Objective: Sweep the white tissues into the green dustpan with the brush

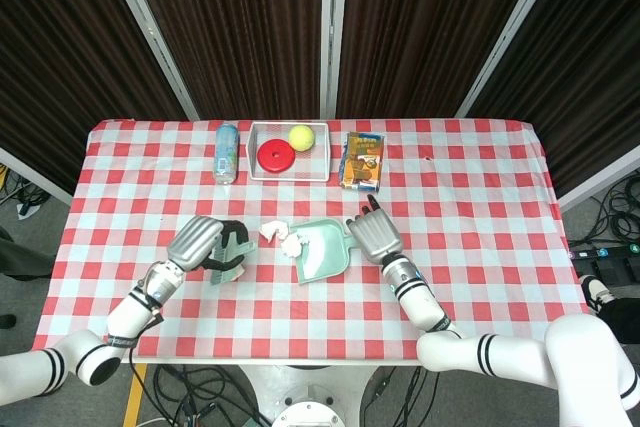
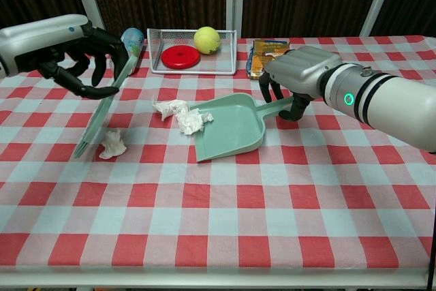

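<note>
The green dustpan lies mid-table with its mouth facing left. My right hand grips its handle. One crumpled white tissue sits at the pan's lip, and a second tissue lies just left of it. A third tissue lies further left on the cloth. My left hand holds the pale green brush slanted, its bristles down beside that third tissue, which the head view shows only partly.
Along the back edge stand a white wire basket holding a red disc and a yellow ball, a can to its left, and a snack box to its right, close behind my right hand.
</note>
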{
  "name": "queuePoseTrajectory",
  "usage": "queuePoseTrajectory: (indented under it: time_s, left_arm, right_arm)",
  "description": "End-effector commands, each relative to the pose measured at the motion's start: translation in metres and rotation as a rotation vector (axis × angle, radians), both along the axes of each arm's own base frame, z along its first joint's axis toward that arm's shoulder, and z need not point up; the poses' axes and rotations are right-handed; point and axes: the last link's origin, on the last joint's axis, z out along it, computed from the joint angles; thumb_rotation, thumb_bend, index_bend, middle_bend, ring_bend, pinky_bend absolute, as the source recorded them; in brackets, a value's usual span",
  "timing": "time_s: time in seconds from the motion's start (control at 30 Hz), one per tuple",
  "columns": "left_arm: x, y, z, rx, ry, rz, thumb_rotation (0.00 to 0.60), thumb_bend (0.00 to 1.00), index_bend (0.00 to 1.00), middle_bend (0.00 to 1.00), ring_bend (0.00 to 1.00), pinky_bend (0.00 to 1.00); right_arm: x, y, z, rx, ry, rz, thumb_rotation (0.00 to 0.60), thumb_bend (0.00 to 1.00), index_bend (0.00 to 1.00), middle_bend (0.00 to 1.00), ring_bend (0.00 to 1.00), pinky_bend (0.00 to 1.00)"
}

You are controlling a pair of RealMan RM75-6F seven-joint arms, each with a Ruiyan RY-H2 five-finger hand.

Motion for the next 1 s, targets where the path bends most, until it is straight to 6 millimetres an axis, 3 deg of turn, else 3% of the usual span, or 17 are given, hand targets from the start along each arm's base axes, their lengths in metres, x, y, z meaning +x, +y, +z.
queuePoseTrajectory:
  time_s: [0.03, 0.43, 1.0]
  left_arm:
    - [-0.005, -0.004, -0.007, 0.03, -0.006, 0.042, 0.6, 0.4, 0.52, 0.54, 0.6, 0.86]
    - [0.01, 0.024, -0.039, 0.089, -0.017, 0.082, 0.6, 0.41, 0.52, 0.54, 0.59, 0.86]
    - [0.075, 0.036, -0.079, 0.042, -0.076, -0.047, 0.6, 0.41, 0.52, 0.54, 0.57, 0.85]
  right_arm:
    - [-0.001, -0.002, 0.001, -0.005, 0.001, -0.007, 0.6, 0.38, 0.6, 0.55, 0.25, 0.09]
    - [0.003, -0.002, 0.001, -0.02, 0.001, -0.026, 0.6, 0.38, 0.6, 0.56, 0.25, 0.09]
    - [0.012, -0.003, -0.009, -0.023, -0.014, -0.048, 0.6, 0.38, 0.6, 0.56, 0.25, 0.09]
